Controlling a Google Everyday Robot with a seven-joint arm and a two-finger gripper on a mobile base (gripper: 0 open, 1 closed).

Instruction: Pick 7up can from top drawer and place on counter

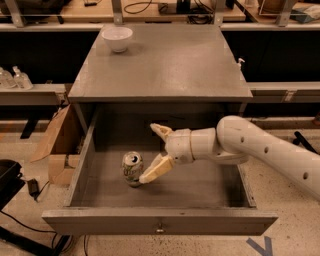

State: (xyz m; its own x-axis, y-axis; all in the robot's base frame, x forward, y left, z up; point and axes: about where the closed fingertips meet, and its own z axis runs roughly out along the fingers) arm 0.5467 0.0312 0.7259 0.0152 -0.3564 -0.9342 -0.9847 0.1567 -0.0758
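Note:
The 7up can (pixel 132 168) stands upright on the floor of the open top drawer (pixel 160 221), left of centre. My gripper (pixel 156 152) reaches in from the right on a white arm and is open, its two tan fingers spread wide. The lower finger's tip (pixel 150 174) is right beside the can's right side; the upper finger (pixel 161 131) points back and up, apart from the can. The grey counter (pixel 165 65) lies above and behind the drawer.
A white bowl (pixel 117 38) sits at the counter's back left corner. A cardboard box (pixel 57 145) stands on the floor left of the cabinet. A wooden workbench (pixel 150 10) with cables runs along the back. Bottles (pixel 12 79) stand on a shelf at left.

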